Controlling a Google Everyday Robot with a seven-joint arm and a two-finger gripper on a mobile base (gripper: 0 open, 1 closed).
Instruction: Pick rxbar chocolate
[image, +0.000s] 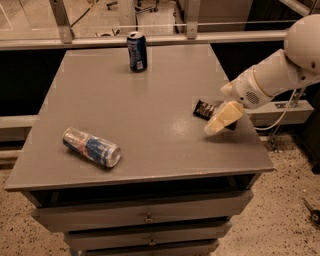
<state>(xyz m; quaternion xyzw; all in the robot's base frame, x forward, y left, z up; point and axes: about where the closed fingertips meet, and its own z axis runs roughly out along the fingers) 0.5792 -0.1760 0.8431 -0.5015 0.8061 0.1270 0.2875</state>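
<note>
Rxbar chocolate lies flat on the grey bench, nr the right edge, approx halfway btwn back and front. Dark wrapper, its left end and right corner showing; the middle is hidden behind the hand. Hand is a cream-coloured block angled down and to the left, right over the bar's right part, tip low above the bench surface just fwd of the bar. The hand is apart; can't tell whether it touches the wrapper. White arm comes in from upper right, w/ a thin cable hanging behind it. Upright blue can stands at the back of the bench, left of centre, well apart from the bar. Second can on its side, blue and silver, lies nr the front left, open end facing front-right. Drawers w/ small knobs sit under the bench top.
</note>
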